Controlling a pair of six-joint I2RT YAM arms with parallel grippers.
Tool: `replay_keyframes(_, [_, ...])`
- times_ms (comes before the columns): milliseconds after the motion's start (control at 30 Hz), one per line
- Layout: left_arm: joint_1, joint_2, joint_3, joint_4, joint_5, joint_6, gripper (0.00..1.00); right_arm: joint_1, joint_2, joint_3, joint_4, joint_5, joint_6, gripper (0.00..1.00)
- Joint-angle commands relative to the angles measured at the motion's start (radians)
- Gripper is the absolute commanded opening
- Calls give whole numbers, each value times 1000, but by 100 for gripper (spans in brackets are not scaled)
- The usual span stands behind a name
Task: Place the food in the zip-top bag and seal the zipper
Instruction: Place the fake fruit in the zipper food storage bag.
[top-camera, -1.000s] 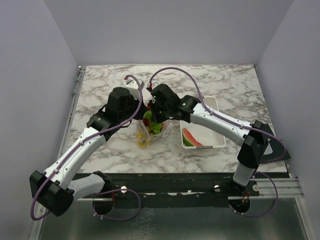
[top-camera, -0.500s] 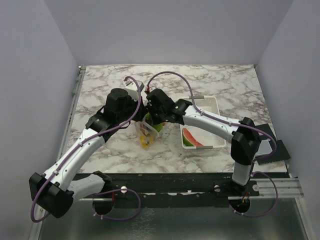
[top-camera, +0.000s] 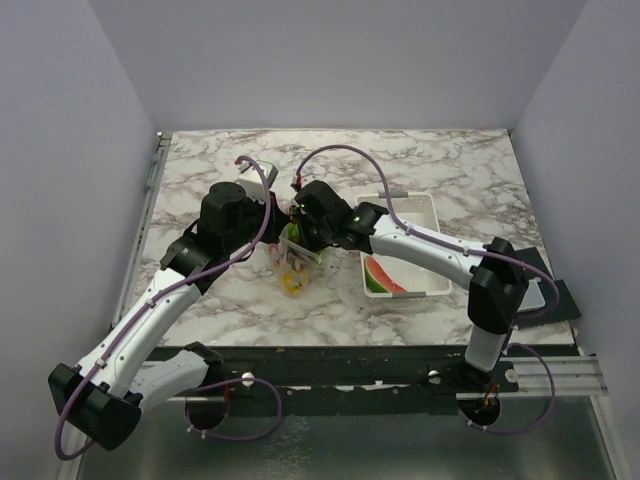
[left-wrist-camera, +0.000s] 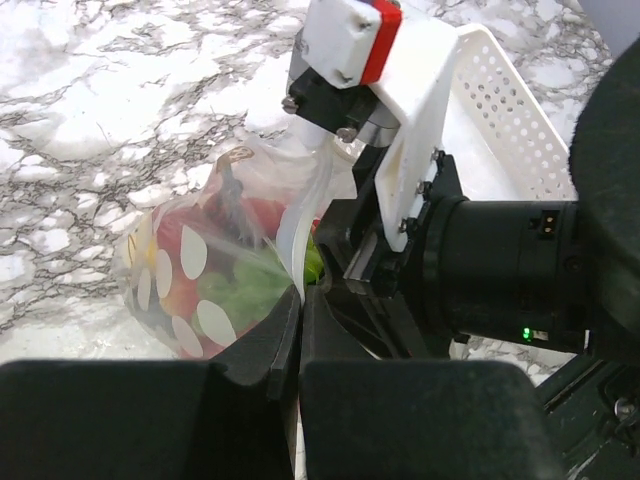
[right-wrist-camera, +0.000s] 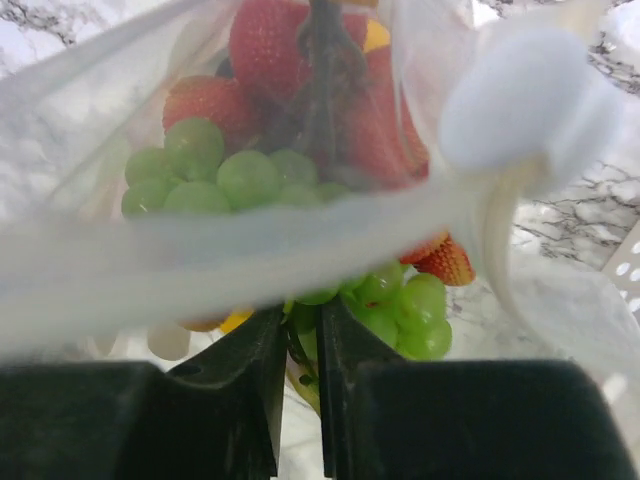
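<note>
Two robot arms meet over a bag (top-camera: 292, 268) of toy food at the middle of the table (top-camera: 200, 165), just left of a white basket (left-wrist-camera: 500, 110). The left gripper (left-wrist-camera: 300, 300) is clenched on the bag at its mouth edge, where the zipper (right-wrist-camera: 250, 250) curves down into the jaws. The right gripper (right-wrist-camera: 300, 345) reaches into the mouth at the green grapes with its jaws a slit apart. Whether it grips the film cannot be told. Grapes (right-wrist-camera: 215, 175) and strawberries (right-wrist-camera: 265, 40) show through the dotted plastic. A watermelon slice (top-camera: 380, 275) lies in the near end of the basket, outside the bag.

The risks, as judged from here:

- **Bag sagging or tipping:** If the right gripper has no hold, the bag hangs from the left pinch alone. The loaded pouch could sag or tip toward the near side and spill fruit onto the table.
- **Mouth closing early:** A mouth held at one point is likely to fold shut, which would leave little room for the broad slice.
- **Fruit in the zipper track:** Fruit sits close to the zipper, so a grape or strawberry caught in the track could stop it sealing.
- **Sealing too soon:** Closing the zipper now would shut the slice out.
</note>
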Motion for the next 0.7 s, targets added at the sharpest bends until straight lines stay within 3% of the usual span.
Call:
replay_keyframes(0, [4,-22,5,76,-13,-6,0,-2,-79,-17,-8,30,-9,25])
replay_keyframes(267, [5,-17,3,77,-14,-7,0,-2,-209,-34,-25,76,-17,51])
replay_keyframes(667, [4,-14,3,75,-8,-6,0,-3,-391,-112,-127,213,-29,61])
